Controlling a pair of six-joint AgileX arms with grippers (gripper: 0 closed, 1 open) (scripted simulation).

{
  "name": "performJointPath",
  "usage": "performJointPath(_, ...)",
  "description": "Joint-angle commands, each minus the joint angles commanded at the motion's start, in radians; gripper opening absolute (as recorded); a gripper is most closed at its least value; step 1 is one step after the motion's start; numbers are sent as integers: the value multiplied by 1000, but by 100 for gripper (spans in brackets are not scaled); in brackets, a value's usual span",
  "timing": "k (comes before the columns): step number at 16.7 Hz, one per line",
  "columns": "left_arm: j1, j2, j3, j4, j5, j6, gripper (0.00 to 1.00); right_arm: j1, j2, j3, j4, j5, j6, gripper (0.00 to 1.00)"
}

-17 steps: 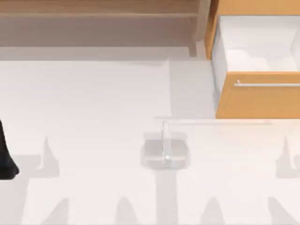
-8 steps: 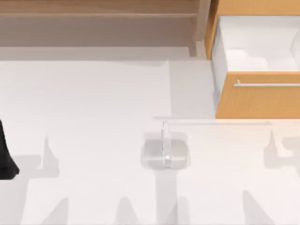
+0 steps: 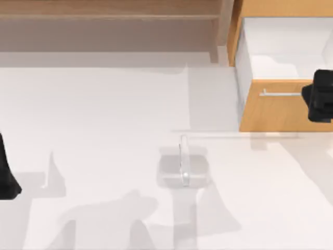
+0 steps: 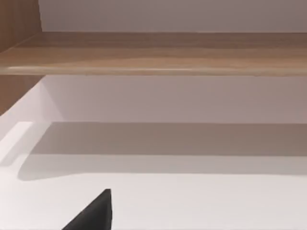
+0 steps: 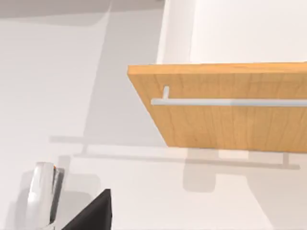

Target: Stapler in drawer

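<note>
The white table [image 3: 104, 114] is seen from above, with one long brown shelf [image 3: 104, 10] along its far edge. One drawer [image 3: 270, 112] is pulled open at the table's right, with white inner walls, an orange-tan front and one silver handle [image 3: 281, 94].

The right gripper [image 3: 321, 96] is seen as a dark shape at the right edge of the top view, over the drawer front and the end of the handle. How far its fingers are opened cannot be told, and nothing is seen held by it. In the right wrist view one dark finger [image 5: 93, 213] is shown at the lower edge, and the drawer front [image 5: 225, 105] is seen beyond it.

One stapler [image 3: 183, 161] is lying on the table, well apart from the right gripper, to the left of it and nearer the front edge, in front of the drawer's left corner. In the right wrist view the stapler [image 5: 42, 194] is close beside the dark finger. Nothing is placed between them.

The left gripper [image 3: 6, 179] is parked at the table's left edge; its opening cannot be told.
</note>
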Motion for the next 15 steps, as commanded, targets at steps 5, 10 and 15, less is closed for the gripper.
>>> performJointPath(5, 0, 0, 0, 0, 0, 0, 100, 146, 461, 386, -242, 0, 139, 100)
performJointPath(10, 0, 0, 0, 0, 0, 0, 100, 272, 860, 721, -452, 0, 260, 100)
performJointPath(15, 0, 0, 0, 0, 0, 0, 100, 360, 1140, 955, -599, 0, 344, 100)
